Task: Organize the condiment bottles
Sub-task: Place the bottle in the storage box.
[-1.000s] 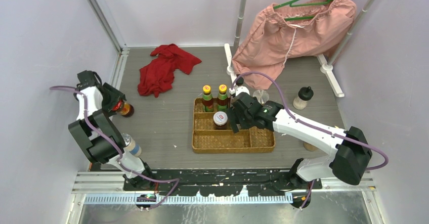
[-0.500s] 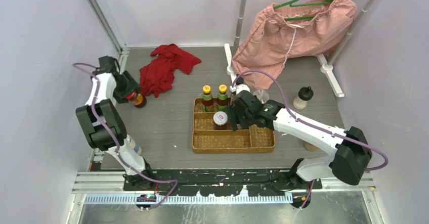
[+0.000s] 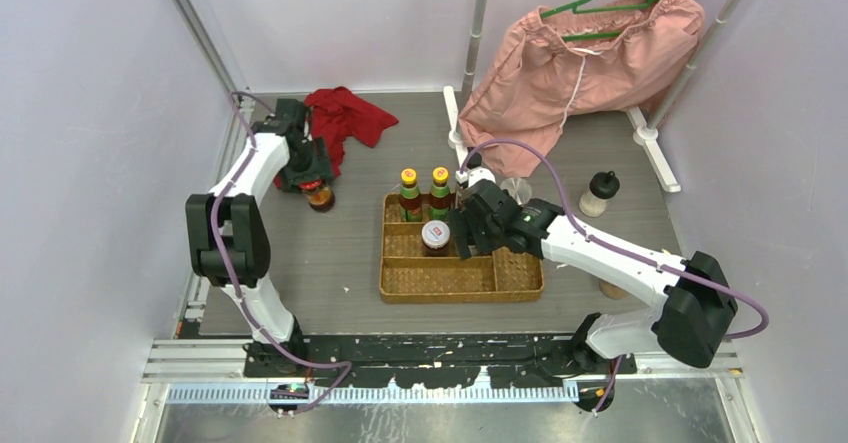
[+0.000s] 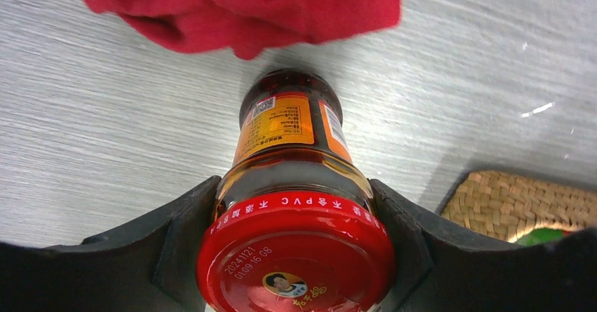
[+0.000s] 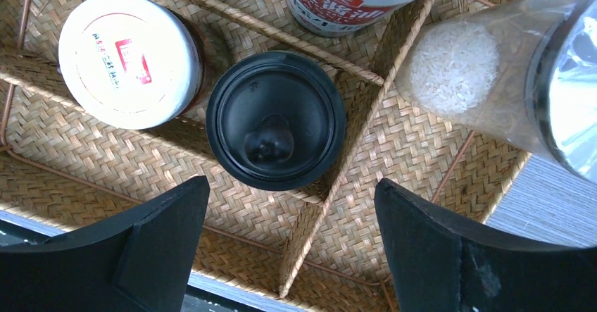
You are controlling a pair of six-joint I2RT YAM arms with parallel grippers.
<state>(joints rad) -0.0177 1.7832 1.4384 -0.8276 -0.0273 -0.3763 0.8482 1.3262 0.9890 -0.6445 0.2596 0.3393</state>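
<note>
The left gripper [image 4: 292,236] clamps the red-lidded jar [image 4: 288,150] just under its lid, both fingers [image 4: 179,238] against the glass, likely to keep it upright for transfer. The jar is beside the red cloth [image 4: 239,5], left of the wicker tray [image 4: 524,199]. The right gripper [image 5: 285,192] hovers over the black-lidded jar [image 5: 274,129] in the tray, jaws wide apart, touching nothing.

two yellow-capped bottles [image 3: 409,191]; one tray [image 3: 450,281]

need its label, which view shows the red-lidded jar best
Left wrist: the red-lidded jar fills the frame between the jaws, orange label close up. Top external shows it tiny beside the red cloth; right wrist misses it.
</note>
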